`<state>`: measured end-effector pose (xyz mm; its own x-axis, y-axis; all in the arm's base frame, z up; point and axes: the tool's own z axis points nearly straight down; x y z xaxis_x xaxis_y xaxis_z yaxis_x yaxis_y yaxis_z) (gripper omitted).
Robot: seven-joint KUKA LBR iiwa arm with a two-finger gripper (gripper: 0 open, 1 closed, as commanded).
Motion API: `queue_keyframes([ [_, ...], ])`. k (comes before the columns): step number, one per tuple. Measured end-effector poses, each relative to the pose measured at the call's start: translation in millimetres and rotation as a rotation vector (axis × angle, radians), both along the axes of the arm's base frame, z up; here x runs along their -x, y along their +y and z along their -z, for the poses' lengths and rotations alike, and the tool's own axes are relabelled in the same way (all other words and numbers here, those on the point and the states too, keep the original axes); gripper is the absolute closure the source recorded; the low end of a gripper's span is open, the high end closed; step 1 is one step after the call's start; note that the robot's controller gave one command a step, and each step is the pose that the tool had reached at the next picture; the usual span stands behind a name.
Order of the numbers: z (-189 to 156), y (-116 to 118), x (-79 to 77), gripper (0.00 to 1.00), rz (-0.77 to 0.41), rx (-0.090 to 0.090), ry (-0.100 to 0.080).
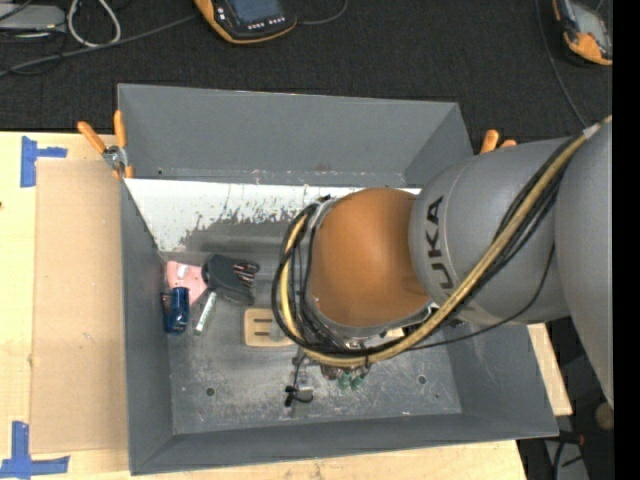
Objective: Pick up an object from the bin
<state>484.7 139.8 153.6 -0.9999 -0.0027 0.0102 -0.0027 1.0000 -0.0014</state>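
My gripper (299,382) pokes out below the arm's orange cover, low over the bin floor near the front middle. Nearest to it is a flat beige wooden piece (262,328), just up and left, its right end hidden under the cover. Further left lie a black handle-shaped object (230,277) and a slim silver stick (203,314). Small green bits (346,379) show at the cover's lower edge, right of the gripper.
A small blue container (177,310) and a pink item (184,272) lie against the bin's left wall. The arm and its cover hide the bin's middle and right side.
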Motion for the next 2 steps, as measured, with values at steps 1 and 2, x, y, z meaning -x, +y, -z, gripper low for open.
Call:
queue_keyframes([
  [1, -4, -1, -2.5, 0.0, 0.003, -0.001, -0.008],
  [2, 84, -41, -80.6, 0.0, -0.086, -0.003, -0.012],
])
